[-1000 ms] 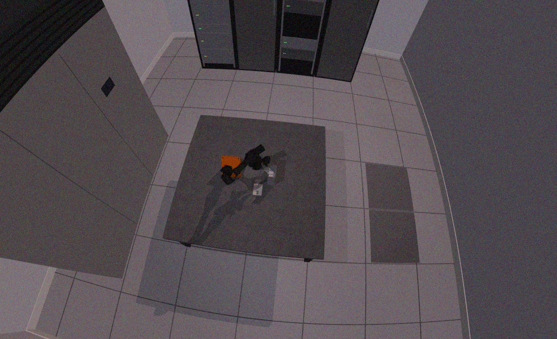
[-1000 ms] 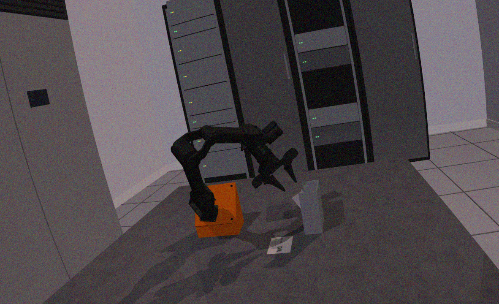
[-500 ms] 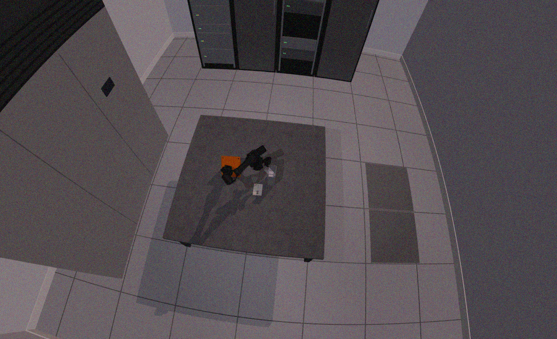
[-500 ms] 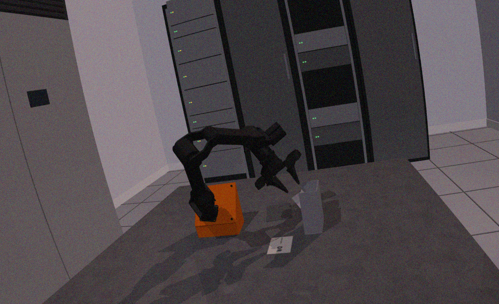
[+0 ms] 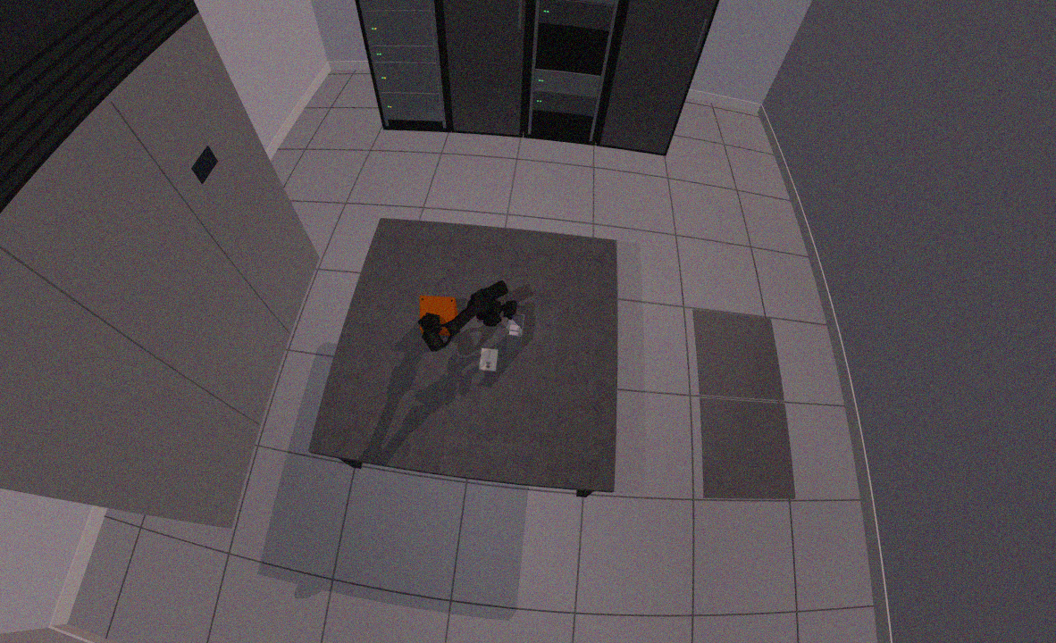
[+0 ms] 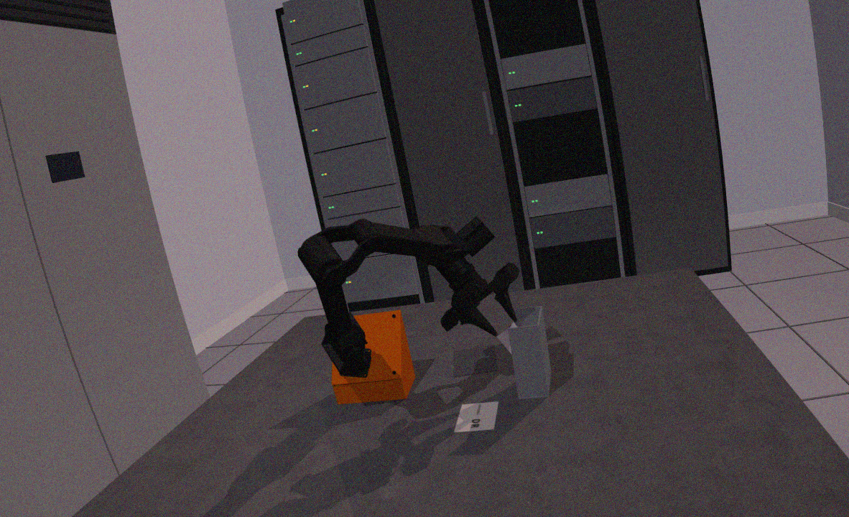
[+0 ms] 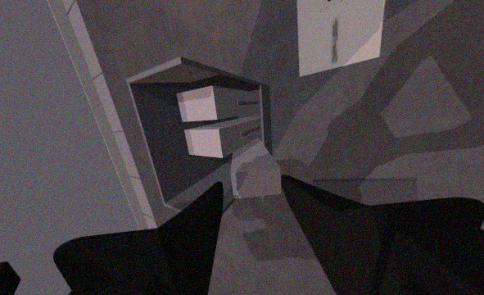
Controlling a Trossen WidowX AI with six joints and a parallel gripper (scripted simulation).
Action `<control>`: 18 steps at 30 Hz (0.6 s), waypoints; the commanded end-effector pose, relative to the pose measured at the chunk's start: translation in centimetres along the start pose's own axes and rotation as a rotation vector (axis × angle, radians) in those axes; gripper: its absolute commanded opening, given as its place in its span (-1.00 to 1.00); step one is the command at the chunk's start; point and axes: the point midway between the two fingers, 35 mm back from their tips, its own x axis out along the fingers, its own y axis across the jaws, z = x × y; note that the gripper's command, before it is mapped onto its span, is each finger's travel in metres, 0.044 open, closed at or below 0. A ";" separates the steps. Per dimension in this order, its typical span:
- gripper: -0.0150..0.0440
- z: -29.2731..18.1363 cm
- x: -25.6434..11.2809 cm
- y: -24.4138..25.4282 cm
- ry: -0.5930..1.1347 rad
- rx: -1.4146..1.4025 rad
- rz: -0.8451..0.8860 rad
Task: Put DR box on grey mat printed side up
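Dim light is falling across a pale tiled floor (image 5: 635,551) (image 6: 794,283). Dark server racks (image 5: 483,63) (image 6: 447,128) are standing near pale walls (image 5: 236,47) (image 6: 177,128), small green indicators glowing. A grey-topped table (image 5: 548,423) (image 6: 639,449) is casting a shadow.

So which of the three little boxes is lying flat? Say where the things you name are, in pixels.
The box marked DR (image 5: 488,359) (image 6: 477,416) (image 7: 318,37): it lies outside the bin (image 5: 515,342) (image 6: 530,362) (image 7: 147,142), letters up, while the other two boxes (image 5: 515,328) (image 7: 204,142) stand inside.

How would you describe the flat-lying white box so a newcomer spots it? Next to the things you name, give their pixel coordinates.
On the dark grey table (image 5: 548,415) (image 6: 639,418) (image 7: 164,37), find the open-topped grey bin (image 5: 513,341) (image 6: 530,362) (image 7: 156,123). Beside it lies the white rectangular box (image 5: 489,359) (image 6: 477,416) (image 7: 340,37). Its neighbours stand inside the bin; this one lies flat outside, black "DR" facing up.
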 end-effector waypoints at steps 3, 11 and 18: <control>0.32 0.0 0.7 -0.4 -0.002 -0.011 -0.009; 0.25 0.1 0.6 -0.2 -0.004 -0.001 -0.005; 0.10 0.1 0.6 -0.2 -0.004 -0.001 -0.005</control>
